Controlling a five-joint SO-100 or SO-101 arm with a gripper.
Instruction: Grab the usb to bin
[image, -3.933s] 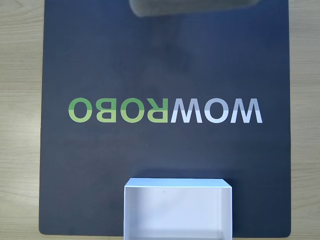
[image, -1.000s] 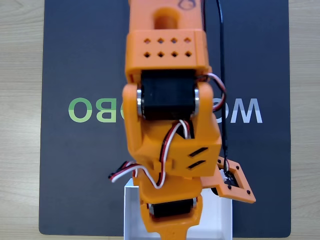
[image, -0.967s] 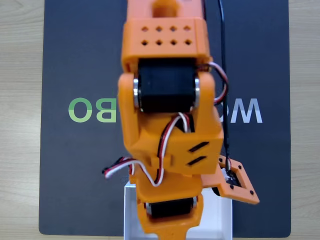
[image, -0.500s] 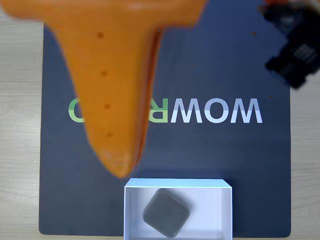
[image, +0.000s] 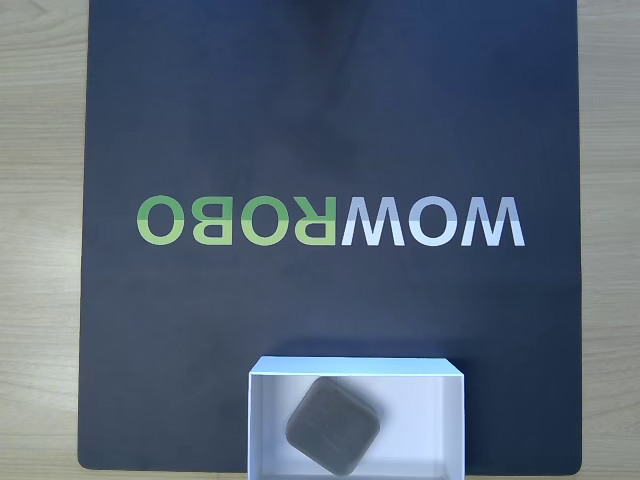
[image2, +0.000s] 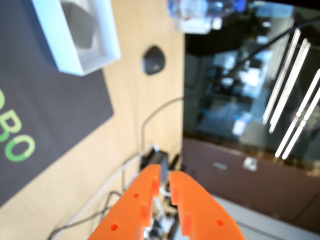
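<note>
The usb (image: 334, 425), a flat grey square block with rounded corners, lies turned like a diamond inside the bin (image: 450, 425), a white shallow box at the bottom middle of the dark mat in the fixed view. The wrist view shows the bin (image2: 107, 37) at the top left with the usb (image2: 80, 27) inside it. My orange gripper (image2: 165, 176) rises from the bottom edge of the wrist view, far from the bin, over the table's edge. Its fingers stand nearly together with a thin gap and nothing between them.
A dark mat (image: 330, 130) with the mirrored word WOWROBO covers a light wooden table (image: 40, 250). In the wrist view a dark rounded object (image2: 153, 60) lies on the wood beyond the bin, a cable (image2: 150, 120) runs across the table, and a room with ceiling lights lies beyond.
The arm was over the mat just short of the bin a second ago, then pulled back toward the top and left the fixed view. The usb now lies released in the bin.
</note>
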